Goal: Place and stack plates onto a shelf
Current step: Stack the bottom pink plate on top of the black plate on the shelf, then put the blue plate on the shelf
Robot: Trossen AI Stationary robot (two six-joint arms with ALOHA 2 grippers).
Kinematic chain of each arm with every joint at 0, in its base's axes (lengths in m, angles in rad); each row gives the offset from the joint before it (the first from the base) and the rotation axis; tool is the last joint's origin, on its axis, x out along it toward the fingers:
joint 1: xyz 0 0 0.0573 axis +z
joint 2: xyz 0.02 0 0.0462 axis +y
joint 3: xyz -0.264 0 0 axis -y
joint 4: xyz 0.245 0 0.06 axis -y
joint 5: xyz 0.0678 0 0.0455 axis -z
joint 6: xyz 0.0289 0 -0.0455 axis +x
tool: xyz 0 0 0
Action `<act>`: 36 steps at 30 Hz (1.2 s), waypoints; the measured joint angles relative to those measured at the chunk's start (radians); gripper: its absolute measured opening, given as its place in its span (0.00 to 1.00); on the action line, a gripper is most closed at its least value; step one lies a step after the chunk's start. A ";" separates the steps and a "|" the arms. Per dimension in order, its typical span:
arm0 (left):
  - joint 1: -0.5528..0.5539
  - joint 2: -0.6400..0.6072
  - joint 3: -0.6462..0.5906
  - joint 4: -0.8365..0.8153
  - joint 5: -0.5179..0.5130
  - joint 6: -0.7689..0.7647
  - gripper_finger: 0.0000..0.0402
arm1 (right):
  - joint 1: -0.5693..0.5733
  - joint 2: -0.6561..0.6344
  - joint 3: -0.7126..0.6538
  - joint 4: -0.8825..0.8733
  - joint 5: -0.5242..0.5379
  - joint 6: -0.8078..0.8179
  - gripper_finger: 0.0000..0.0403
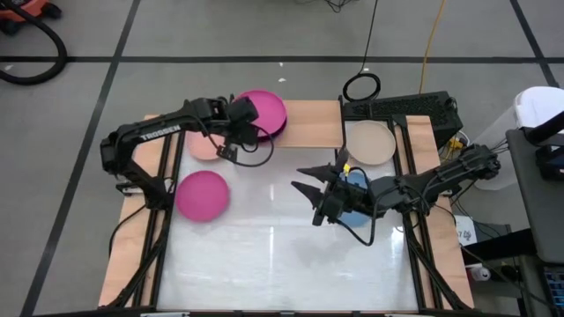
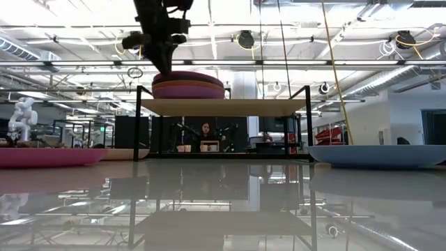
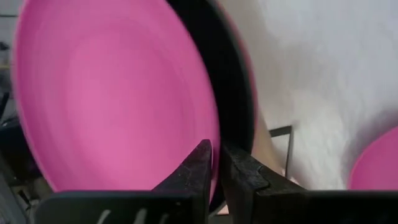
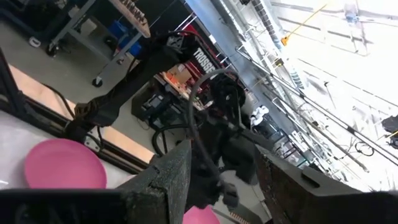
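A magenta plate (image 1: 263, 111) lies on top of a stack (image 2: 188, 89) on the left part of the light-wood shelf (image 1: 313, 119); a black plate (image 3: 235, 93) shows under it. My left gripper (image 1: 236, 134) is at the plate's near-left rim, its fingers on either side of the rim with a narrow gap. A beige plate (image 1: 368, 143) lies on the table to the right of the shelf. A hot pink plate (image 1: 203, 195) and a blue plate (image 1: 359, 201) lie on the white tabletop. My right gripper (image 1: 310, 189) hovers open above the table beside the blue plate, holding nothing. My left gripper has the magenta plate's rim (image 3: 216, 163) between its two fingers, one finger over the plate's top face and one under it. The fingers slant down from the table's left and near side. The plate lies about level on the stack on the shelf.
A light pink plate (image 1: 201, 146) lies under my left arm, beside the stack. The shelf's thin black legs (image 2: 139, 122) stand on the tabletop. A black rack (image 1: 401, 107) and cables sit past the table's far right corner. The table's near half is bare white (image 1: 282, 264).
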 joint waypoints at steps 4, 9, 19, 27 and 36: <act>0.000 -0.003 0.000 0.005 -0.057 -0.019 0.10 | 0.000 0.000 0.000 0.021 0.038 0.031 0.39; -0.019 -0.019 0.000 0.038 -0.063 -0.050 0.12 | 0.000 0.000 0.000 0.036 0.178 0.032 0.39; -0.077 -0.038 0.000 0.026 -0.050 -0.131 0.37 | 0.000 0.000 0.000 0.042 0.207 0.033 0.39; -0.149 -0.169 0.121 0.037 -0.002 -0.322 0.42 | 0.000 -0.002 0.000 -0.031 0.455 0.181 0.39; -0.153 -0.516 -0.014 0.271 0.197 -0.452 0.40 | 0.017 -0.002 0.000 -0.600 0.098 0.712 0.39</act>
